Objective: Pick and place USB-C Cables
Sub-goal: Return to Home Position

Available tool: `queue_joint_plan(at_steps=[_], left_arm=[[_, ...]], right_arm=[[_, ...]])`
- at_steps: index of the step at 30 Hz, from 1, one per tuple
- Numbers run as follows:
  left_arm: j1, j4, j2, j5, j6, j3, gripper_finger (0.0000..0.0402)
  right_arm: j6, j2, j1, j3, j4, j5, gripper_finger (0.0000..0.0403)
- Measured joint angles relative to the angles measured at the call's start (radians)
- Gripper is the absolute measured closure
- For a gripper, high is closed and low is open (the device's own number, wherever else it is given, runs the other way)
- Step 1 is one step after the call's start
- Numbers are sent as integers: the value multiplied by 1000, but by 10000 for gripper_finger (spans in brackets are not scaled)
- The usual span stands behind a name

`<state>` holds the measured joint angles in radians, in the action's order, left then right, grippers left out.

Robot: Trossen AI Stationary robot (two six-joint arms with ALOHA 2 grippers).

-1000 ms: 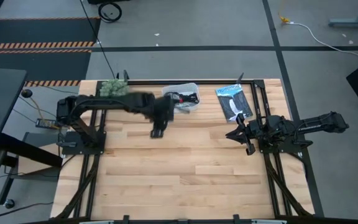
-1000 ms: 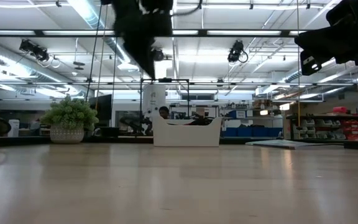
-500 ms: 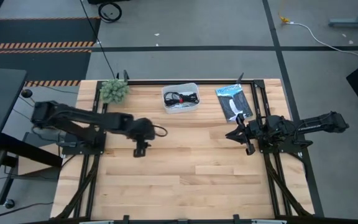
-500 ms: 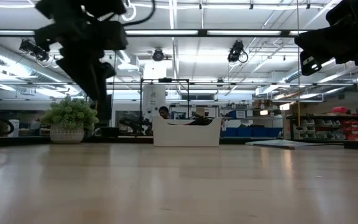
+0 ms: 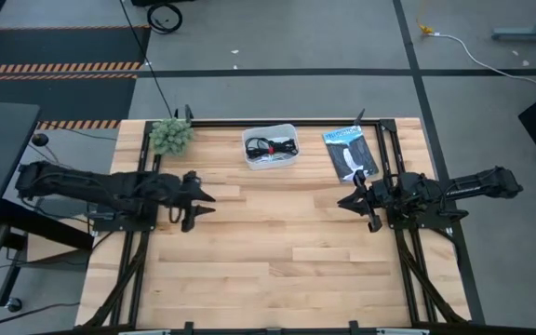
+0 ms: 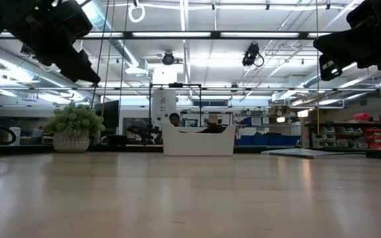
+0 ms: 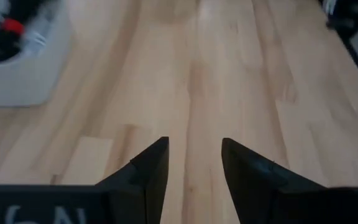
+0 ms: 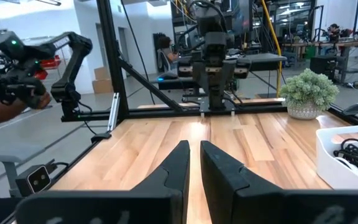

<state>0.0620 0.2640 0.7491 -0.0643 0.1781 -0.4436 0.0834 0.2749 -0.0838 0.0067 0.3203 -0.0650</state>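
A white bin [image 5: 270, 146] stands at the table's far middle. Coiled USB-C cables lie in it: a black one with a red tie [image 5: 266, 144] and another black one [image 5: 288, 146]. The bin also shows in the low view [image 6: 198, 140], the left wrist view [image 7: 17, 68] and the right wrist view [image 8: 348, 158]. My left gripper [image 5: 199, 198] is open and empty, above the table's left part and nearer than the bin [image 7: 194, 155]. My right gripper [image 5: 350, 201] waits shut and empty at the table's right [image 8: 194, 155].
A flat black-and-blue book [image 5: 350, 154] lies at the far right. A green potted plant [image 5: 171, 135] sits at the far left corner. Bare wood spreads between the two grippers and toward the near edge. A person's hand [image 8: 5, 106] shows beyond the table.
My left gripper has drawn back from beside the white bin, toward the table's left edge and a little toward the near edge, and holds nothing. The cables stay in the bin.
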Motion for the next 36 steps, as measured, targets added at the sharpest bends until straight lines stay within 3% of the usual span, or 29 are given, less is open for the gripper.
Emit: queue_joint_plan(at_steps=[7, 16, 25, 36], left_arm=[[0, -195, -189, -72, 18, 155, 246], [0, -364, -337, -139, -56, 307, 246], [1, -440, -401, -162, -56, 435, 246], [41, -514, -403, -161, -129, 435, 246]], right_arm=[[0, 0, 0, 0, 0, 0, 357], [0, 0, 0, 0, 0, 0, 357], [0, 0, 0, 0, -1, 0, 357], [0, -16, 0, 0, -58, 0, 357]])
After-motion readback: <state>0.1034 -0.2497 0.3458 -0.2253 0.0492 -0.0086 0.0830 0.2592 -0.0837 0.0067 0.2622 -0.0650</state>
